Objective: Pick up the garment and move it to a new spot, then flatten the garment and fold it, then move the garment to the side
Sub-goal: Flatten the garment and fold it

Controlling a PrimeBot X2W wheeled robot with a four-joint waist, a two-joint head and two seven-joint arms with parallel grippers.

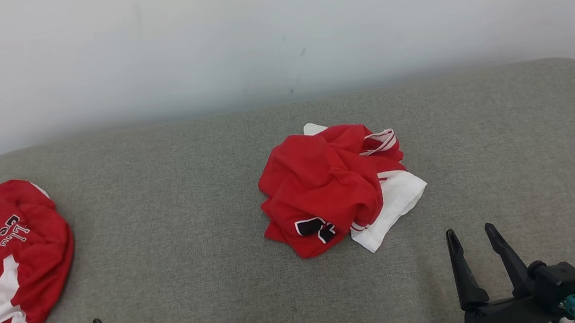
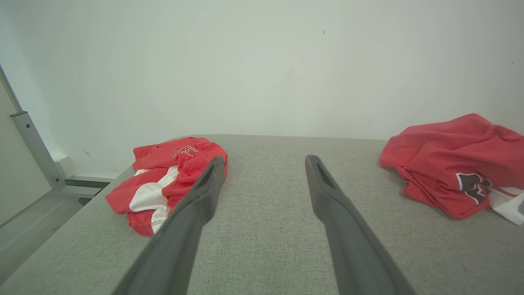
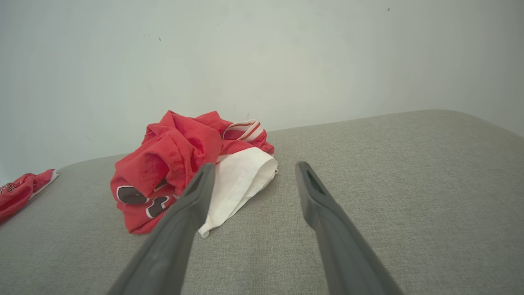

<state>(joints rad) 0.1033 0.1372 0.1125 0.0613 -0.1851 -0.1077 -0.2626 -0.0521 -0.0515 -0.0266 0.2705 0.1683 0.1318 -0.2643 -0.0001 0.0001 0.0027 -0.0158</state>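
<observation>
Garment, head view: a crumpled red-and-white heap (image 1: 333,189) lay mid-table (image 1: 186,197), untouched; the pick-up looked not yet begun.
Other garment, head view: a red bundle (image 1: 6,259) sat at the table's left end, well apart, probably set aside.
Left fingers, left wrist view: they (image 2: 196,205) were spread wide and empty, over bare table between the two heaps.
Right fingers, right wrist view: they (image 3: 184,221) were spread wide and empty, near the garment's white flap, likely readied to reach it.

Grey fabric surface (image 1: 190,224): garment (image 1: 324,184), 2nd garment (image 1: 37,244)
</observation>
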